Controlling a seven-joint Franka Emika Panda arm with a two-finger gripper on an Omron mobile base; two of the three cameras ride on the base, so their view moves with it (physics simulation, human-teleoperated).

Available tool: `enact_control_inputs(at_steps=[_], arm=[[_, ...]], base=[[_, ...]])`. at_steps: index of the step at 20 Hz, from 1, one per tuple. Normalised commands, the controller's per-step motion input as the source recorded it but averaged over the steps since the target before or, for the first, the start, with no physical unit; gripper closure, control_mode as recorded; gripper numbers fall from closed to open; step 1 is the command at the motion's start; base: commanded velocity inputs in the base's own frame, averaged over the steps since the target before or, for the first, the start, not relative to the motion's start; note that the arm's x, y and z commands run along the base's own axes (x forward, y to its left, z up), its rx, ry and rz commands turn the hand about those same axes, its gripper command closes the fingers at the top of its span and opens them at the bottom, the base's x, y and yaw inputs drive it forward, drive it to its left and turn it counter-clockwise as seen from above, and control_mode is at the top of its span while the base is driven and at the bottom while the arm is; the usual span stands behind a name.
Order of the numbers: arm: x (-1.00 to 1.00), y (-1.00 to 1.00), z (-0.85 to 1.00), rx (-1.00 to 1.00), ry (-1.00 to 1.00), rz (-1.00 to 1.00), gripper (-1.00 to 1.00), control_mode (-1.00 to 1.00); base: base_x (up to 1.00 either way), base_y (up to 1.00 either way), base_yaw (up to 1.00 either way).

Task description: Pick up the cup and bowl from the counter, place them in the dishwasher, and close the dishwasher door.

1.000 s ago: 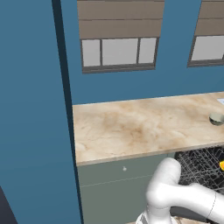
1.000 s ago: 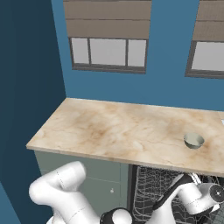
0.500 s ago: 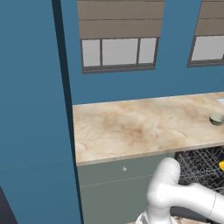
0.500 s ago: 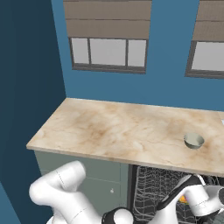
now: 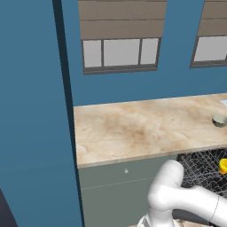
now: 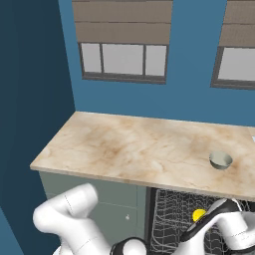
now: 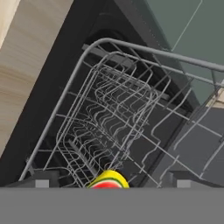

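Pinching one cup (image 7: 109,179) over the dishwasher (image 7: 118,127), gripper (image 7: 109,181); one bowl (image 6: 220,160) on the counter (image 6: 139,147).

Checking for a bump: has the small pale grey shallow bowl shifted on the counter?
No. The small pale grey shallow bowl sits at the same spot on the beige marbled counter.

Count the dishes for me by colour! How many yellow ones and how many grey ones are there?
Yellow: 1, the cup over the dishwasher rack.
Grey: 1, the bowl on the counter.
Total: 2 dishes.
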Motion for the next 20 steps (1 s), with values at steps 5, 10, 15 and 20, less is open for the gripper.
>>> enact_control_inputs(at_steps=[5, 10, 15, 20], arm=[[0.0, 0.02, 0.52, 0.0, 0.0, 0.0, -1.0, -1.0], [0.0, 0.06, 0.58, 0.0, -0.01, 0.0, -1.0, -1.0], [0.0, 0.1, 0.46, 0.0, 0.0, 0.0, -1.0, -1.0], [0.01, 0.22, 0.33, 0.0, 0.0, 0.0, -1.0, -1.0]], base=[[0.0, 0.0, 0.0], [0.0, 0.0, 0.0], [0.0, 0.0, 0.0], [0.0, 0.0, 0.0]])
